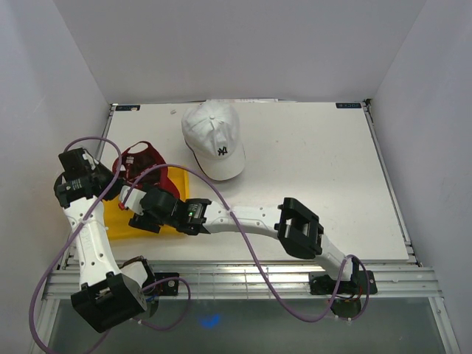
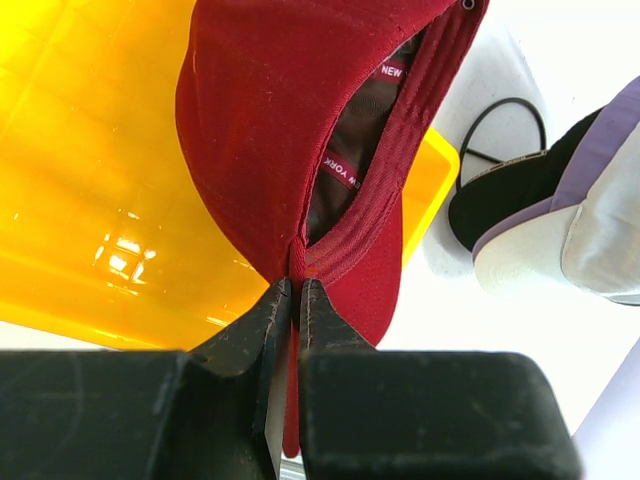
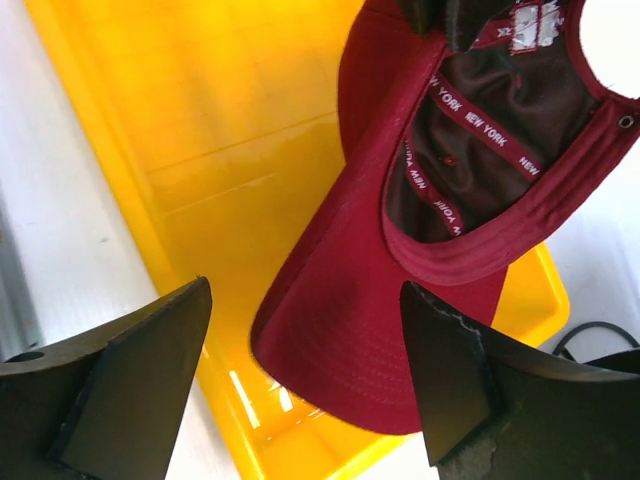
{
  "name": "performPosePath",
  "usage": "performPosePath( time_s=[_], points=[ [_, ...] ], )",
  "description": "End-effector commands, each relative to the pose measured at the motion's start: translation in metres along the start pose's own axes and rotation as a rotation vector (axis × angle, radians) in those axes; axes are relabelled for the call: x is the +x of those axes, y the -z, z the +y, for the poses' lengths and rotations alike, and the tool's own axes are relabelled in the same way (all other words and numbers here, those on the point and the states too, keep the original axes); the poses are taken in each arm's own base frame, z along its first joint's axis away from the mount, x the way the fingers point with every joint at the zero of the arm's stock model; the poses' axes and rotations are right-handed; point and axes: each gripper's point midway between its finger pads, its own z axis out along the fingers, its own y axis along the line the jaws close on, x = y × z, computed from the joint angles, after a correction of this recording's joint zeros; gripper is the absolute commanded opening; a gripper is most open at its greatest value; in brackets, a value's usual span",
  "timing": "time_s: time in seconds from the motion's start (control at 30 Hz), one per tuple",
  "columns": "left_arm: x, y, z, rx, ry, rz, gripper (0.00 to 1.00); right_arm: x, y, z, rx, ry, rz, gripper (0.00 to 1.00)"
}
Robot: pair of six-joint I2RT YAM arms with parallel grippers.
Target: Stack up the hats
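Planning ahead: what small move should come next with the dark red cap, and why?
Probably close the right tool on the brim: it stands open there, while the left tool pinches only the dark red cap's rim over the yellow tray.

We see a left arm (image 1: 92, 247) and a right arm (image 1: 247, 219) built of white tubular links joined by chunky black motor housings, with lavender cables (image 1: 249, 247) looping along them. The left hand (image 2: 297, 290) and right hand (image 3: 305, 295) carry matte black wedge-shaped fingers.
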Motion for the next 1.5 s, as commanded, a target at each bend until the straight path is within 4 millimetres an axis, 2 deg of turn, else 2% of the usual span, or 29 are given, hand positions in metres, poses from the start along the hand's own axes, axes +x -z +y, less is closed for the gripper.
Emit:
performPosePath(
  time_s=[0.0,0.2,0.3,0.33,0.37,0.4,0.47,0.63,0.67,0.83,0.93,1.0,1.13,1.17,1.2,1.3,1.33,1.4,1.43,1.47],
  points=[
    [-0.003,0.010,-0.008,0.031,-0.022,-0.035,0.00,-0.025,-0.003,-0.018,0.093,0.010,-0.075,0.80],
    [-0.002,0.010,-0.010,0.036,-0.029,-0.033,0.00,-0.021,-0.007,-0.023,0.123,0.026,-0.075,0.71],
    [-0.002,0.011,-0.012,0.038,-0.036,-0.026,0.00,-0.022,-0.007,-0.023,0.124,0.025,-0.078,0.53],
    [-0.002,0.011,-0.013,0.039,-0.038,-0.027,0.00,-0.024,-0.006,-0.025,0.126,0.021,-0.083,0.38],
    [-0.003,0.012,-0.014,0.041,-0.040,-0.029,0.00,-0.025,-0.005,-0.025,0.125,0.019,-0.085,0.31],
    [-0.003,0.012,-0.015,0.044,-0.043,-0.029,0.00,-0.025,-0.004,-0.022,0.108,0.015,-0.090,0.19],
    [-0.004,0.013,-0.017,0.051,-0.042,-0.031,0.00,-0.032,0.002,-0.022,0.095,0.007,-0.108,0.10],
    [-0.013,0.019,-0.028,0.085,-0.037,-0.050,0.01,-0.038,0.021,-0.021,0.066,-0.049,-0.128,0.08],
    [-0.015,0.020,-0.031,0.094,-0.035,-0.055,0.05,-0.038,0.024,-0.022,0.066,-0.060,-0.128,0.08],
    [-0.039,0.036,-0.057,0.179,-0.042,-0.114,0.41,-0.048,0.044,-0.030,0.061,-0.131,-0.133,0.08],
    [-0.057,0.049,-0.076,0.237,-0.049,-0.154,0.53,-0.057,0.055,-0.039,0.049,-0.188,-0.145,0.08],
    [-0.068,0.058,-0.092,0.297,-0.052,-0.187,0.56,-0.063,0.061,-0.042,0.037,-0.229,-0.158,0.08],
    [-0.092,0.085,-0.123,0.409,-0.040,-0.264,0.60,-0.079,0.080,-0.066,0.032,-0.303,-0.194,0.08],
    [-0.102,0.098,-0.132,0.437,-0.043,-0.298,0.60,-0.084,0.085,-0.069,0.014,-0.328,-0.205,0.08],
    [-0.107,0.105,-0.137,0.448,-0.043,-0.319,0.60,-0.097,0.095,-0.076,0.009,-0.370,-0.239,0.08],
    [-0.126,0.133,-0.149,0.474,-0.019,-0.409,0.67,-0.111,0.105,-0.100,0.000,-0.425,-0.268,0.08],
    [-0.128,0.143,-0.151,0.484,-0.010,-0.433,0.67,-0.125,0.114,-0.120,0.014,-0.469,-0.306,0.08],
    [-0.135,0.160,-0.157,0.510,0.003,-0.488,0.67,-0.134,0.122,-0.132,-0.027,-0.523,-0.335,0.08],
    [-0.138,0.165,-0.156,0.509,0.029,-0.511,0.67,-0.139,0.130,-0.153,-0.029,-0.595,-0.370,0.08],
    [-0.139,0.177,-0.158,0.527,0.028,-0.549,0.67,-0.142,0.136,-0.163,-0.036,-0.631,-0.394,0.08]
  ],
)
